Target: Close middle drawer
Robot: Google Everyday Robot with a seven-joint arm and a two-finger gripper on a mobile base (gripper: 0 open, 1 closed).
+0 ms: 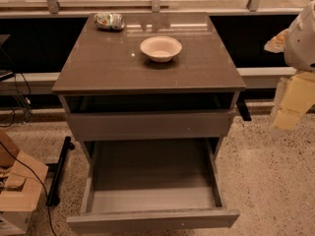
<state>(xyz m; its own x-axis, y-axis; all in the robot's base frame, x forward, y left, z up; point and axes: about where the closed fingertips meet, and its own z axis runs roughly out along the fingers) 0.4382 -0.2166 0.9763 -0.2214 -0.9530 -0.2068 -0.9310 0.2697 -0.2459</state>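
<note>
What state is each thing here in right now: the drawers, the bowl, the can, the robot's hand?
middle drawer: pulled far out, nothing inside.
upper drawer front: pushed in, dark gap above it.
bowl: upright on the cabinet top, looks empty.
can: lying on its side at the top's back left corner.
gripper: in the air off to the right, clear of the middle drawer.

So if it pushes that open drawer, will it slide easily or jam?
Probably slides lightly: the middle drawer looks empty and square in the cabinet. An off-centre push on its handleless front might skew it. The gripper hangs right of it, apart.
</note>
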